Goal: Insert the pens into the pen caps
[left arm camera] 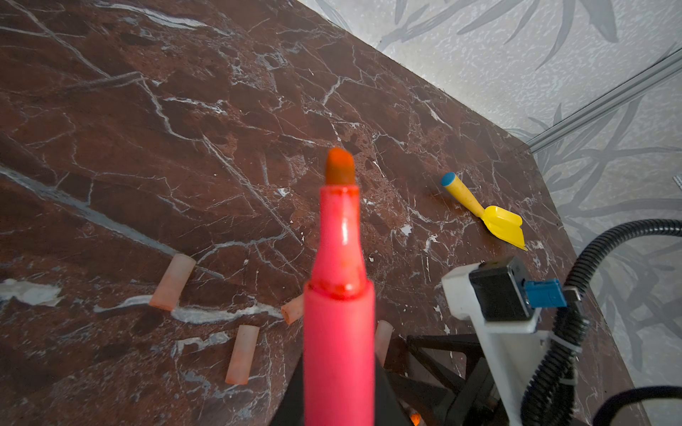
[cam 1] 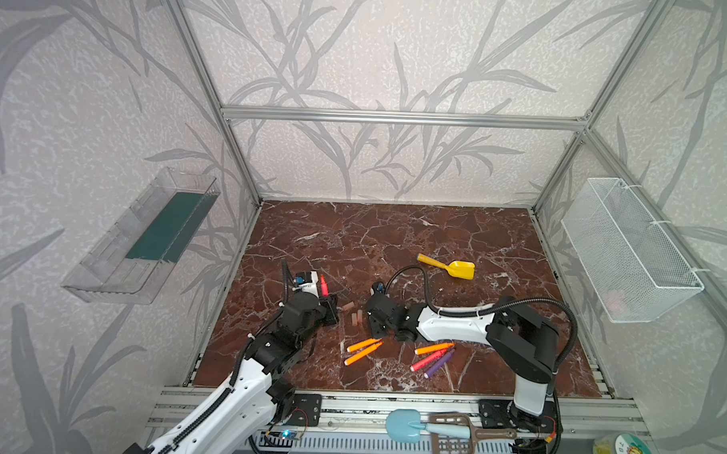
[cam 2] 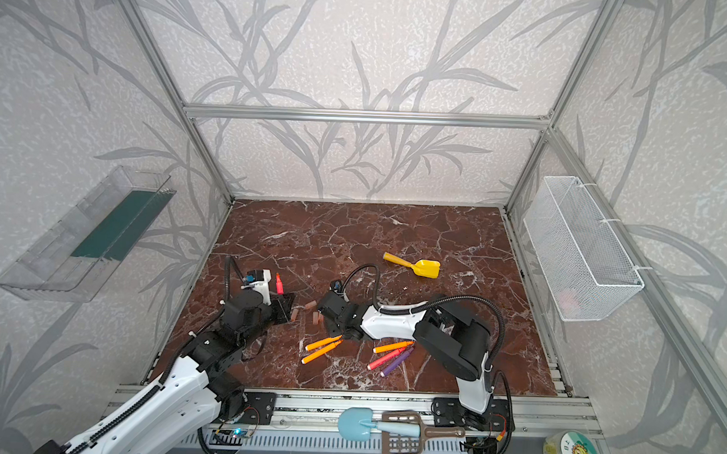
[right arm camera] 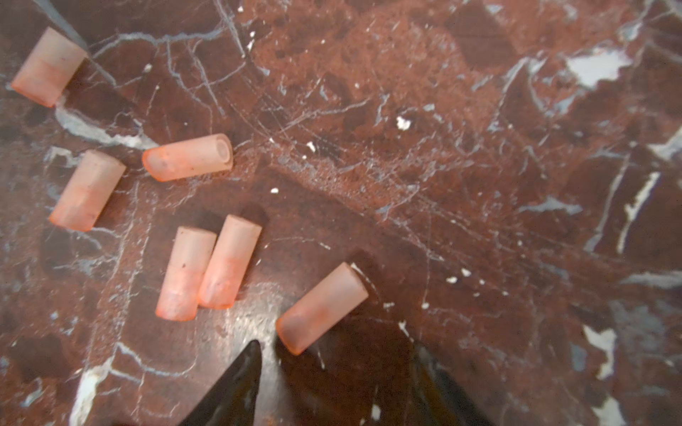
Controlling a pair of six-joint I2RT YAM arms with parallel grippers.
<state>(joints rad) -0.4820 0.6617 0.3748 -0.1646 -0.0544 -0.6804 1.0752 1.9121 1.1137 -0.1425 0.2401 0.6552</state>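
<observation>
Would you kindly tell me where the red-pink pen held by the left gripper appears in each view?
In a top view: the red-pink pen stands nearly upright, left of centre.
In a top view: the same place, left of centre.
Left wrist: close in the foreground, tip pointing away from the camera.
Right wrist: not in it.
Shared landmark: the yellow scoop, absent from the right wrist view.

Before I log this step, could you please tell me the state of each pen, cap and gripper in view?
left gripper: shut on the red-pink pen
red-pink pen: held, uncapped
right gripper: jaws open, empty, over the pen caps
pen caps: six, loose on the table, none fitted
other pens: five, lying on the table, uncapped
yellow scoop: lying on the table
</observation>
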